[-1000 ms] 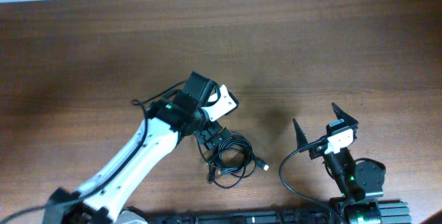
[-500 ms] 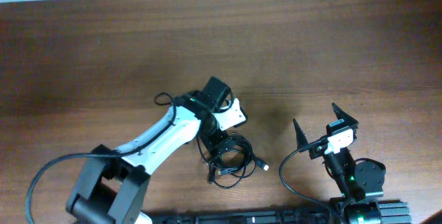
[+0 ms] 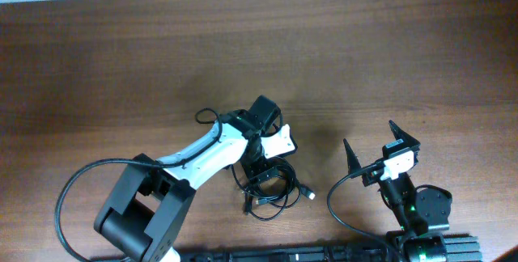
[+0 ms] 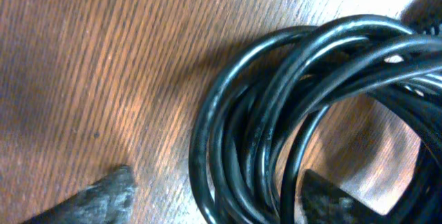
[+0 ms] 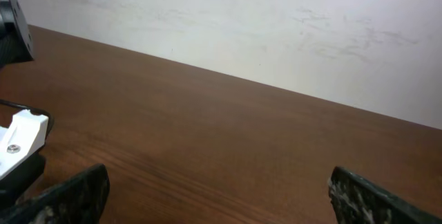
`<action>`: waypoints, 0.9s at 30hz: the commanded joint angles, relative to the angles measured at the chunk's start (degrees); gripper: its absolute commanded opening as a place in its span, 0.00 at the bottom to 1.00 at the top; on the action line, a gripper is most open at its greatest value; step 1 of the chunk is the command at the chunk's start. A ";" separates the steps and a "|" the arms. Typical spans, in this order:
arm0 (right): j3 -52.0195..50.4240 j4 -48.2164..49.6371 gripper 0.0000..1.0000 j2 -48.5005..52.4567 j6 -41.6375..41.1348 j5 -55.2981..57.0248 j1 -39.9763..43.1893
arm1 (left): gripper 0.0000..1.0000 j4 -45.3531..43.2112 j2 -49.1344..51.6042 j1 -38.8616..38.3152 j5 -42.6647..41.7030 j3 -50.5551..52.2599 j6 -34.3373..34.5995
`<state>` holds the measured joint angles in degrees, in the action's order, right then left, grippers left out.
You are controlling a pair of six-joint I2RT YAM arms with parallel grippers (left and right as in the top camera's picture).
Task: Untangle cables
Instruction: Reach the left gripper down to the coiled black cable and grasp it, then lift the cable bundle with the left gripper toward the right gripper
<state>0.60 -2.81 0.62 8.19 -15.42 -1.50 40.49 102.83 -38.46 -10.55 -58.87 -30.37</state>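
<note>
A tangled bundle of black cables (image 3: 273, 188) lies on the wooden table near the front middle. In the left wrist view the coiled cables (image 4: 304, 113) fill the right half. My left gripper (image 3: 257, 169) is down over the bundle's upper left part, open, with the two fingertips (image 4: 217, 196) on either side of several strands. My right gripper (image 3: 372, 145) is open and empty, held up to the right of the bundle; its fingertips (image 5: 221, 189) frame bare table.
The table (image 3: 121, 68) is dark brown wood. A white wall (image 5: 276, 16) runs along its far edge. A black cable from the right arm (image 3: 336, 205) loops at the front right. The left arm's white link (image 3: 202, 153) stretches from the front left.
My left arm has swung to the right and lowered its gripper onto the cable bundle. The right arm has not moved.
</note>
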 commanded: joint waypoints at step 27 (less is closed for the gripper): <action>-0.28 -0.31 0.99 -0.42 0.37 0.70 0.04 | 0.00 -12.85 -1.86 -0.11 6.93 -5.90 5.49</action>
<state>0.60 -2.81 0.64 8.19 -15.42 -1.50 27.99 103.63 -38.52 -3.97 -60.90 -26.81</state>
